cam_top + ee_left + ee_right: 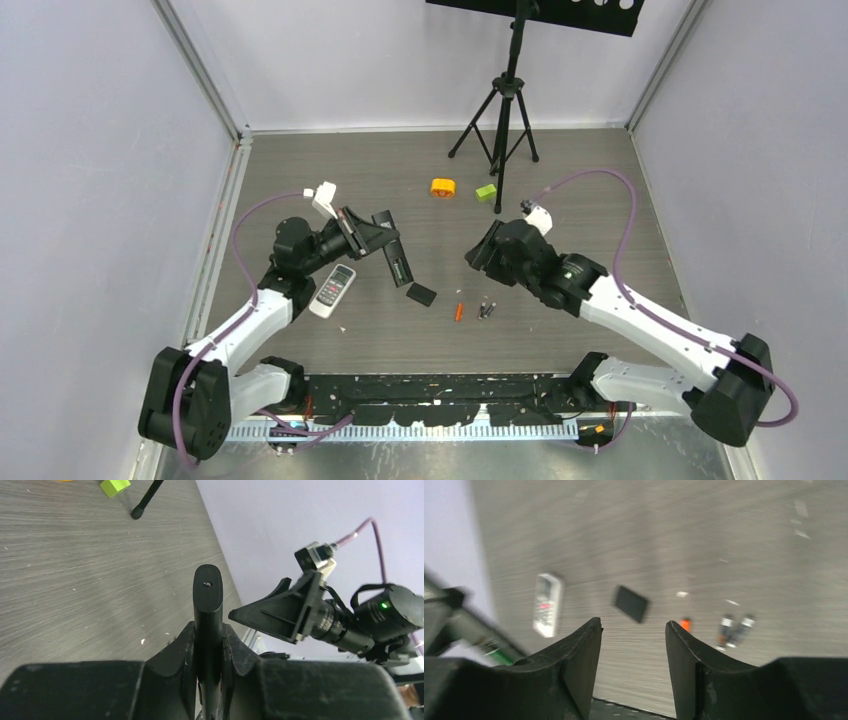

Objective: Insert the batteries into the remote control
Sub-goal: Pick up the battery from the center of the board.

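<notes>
My left gripper (370, 238) is shut on a black remote control (396, 252) and holds it tilted above the table; in the left wrist view the remote (208, 600) sticks out from between the fingers of that gripper (208, 640). A dark green battery (401, 271) sits in its open compartment, also showing in the right wrist view (500, 655). An orange battery (458, 312) and two dark grey batteries (486, 310) lie on the table, also in the right wrist view (685, 624) (735, 630). My right gripper (478, 252) (633, 630) is open and empty above them.
A black battery cover (421, 294) (630, 603) lies beside the batteries. A white remote (333, 290) (547, 604) lies under the left arm. An orange round block (443, 187), a lime green block (486, 192) and a tripod (505, 110) stand at the back.
</notes>
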Robot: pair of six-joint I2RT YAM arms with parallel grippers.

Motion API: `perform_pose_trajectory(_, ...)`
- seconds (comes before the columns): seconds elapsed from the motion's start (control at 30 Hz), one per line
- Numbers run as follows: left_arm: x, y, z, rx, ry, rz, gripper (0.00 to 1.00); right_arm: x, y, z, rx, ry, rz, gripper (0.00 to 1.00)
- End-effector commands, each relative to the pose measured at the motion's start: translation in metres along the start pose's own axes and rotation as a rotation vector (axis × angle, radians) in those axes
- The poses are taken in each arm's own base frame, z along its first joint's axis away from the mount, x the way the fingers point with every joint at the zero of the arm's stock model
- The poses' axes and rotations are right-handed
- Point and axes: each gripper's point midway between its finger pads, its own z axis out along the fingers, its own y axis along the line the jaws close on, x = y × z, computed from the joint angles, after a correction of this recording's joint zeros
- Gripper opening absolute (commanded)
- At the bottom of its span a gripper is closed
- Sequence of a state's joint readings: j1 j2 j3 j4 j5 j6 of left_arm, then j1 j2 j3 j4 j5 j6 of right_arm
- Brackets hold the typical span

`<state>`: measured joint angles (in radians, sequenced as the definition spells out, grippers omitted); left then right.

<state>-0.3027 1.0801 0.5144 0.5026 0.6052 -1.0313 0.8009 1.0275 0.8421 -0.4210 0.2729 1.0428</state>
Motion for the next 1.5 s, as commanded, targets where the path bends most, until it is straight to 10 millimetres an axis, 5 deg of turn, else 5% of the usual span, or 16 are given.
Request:
perform_pose_trajectory(0.0, -0.003, -0.013, -0.002, 0.109, -0.030, 0.185, 0.00, 0.004, -0.074, -0.002, 0.358, 0.022, -0.156, 0.54)
perform_pose_trajectory(0.13, 0.000, -0.017, 0.002, 0.163, -0.002, 0.205, 0.00, 0.018, -0.079, 0.010, 0.366, 0.068, -0.169, 0.50)
perform_pose_trajectory(0.33, 0.002, -0.016, 0.008, 0.191, 0.017, 0.211, 0.00, 0.065, -0.049, 0.036, 0.206, 0.306, -0.238, 0.44)
perform_pose_trajectory(0.7, 0.002, -0.005, 0.013, 0.169, 0.017, 0.178, 0.00, 0.099, -0.069, 0.067, 0.370, 0.408, -0.312, 0.48)
perform_pose_trajectory(1.17, 0.003, 0.009, 0.014, 0.101, 0.008, 0.155, 0.00, 0.126, -0.081, 0.066, 0.476, 0.498, -0.384, 0.42)
perform_pose_trajectory(1.47, 0.005, 0.017, 0.013, 0.066, 0.012, 0.143, 0.00, 0.150, -0.093, 0.067, 0.496, 0.558, -0.373, 0.31)
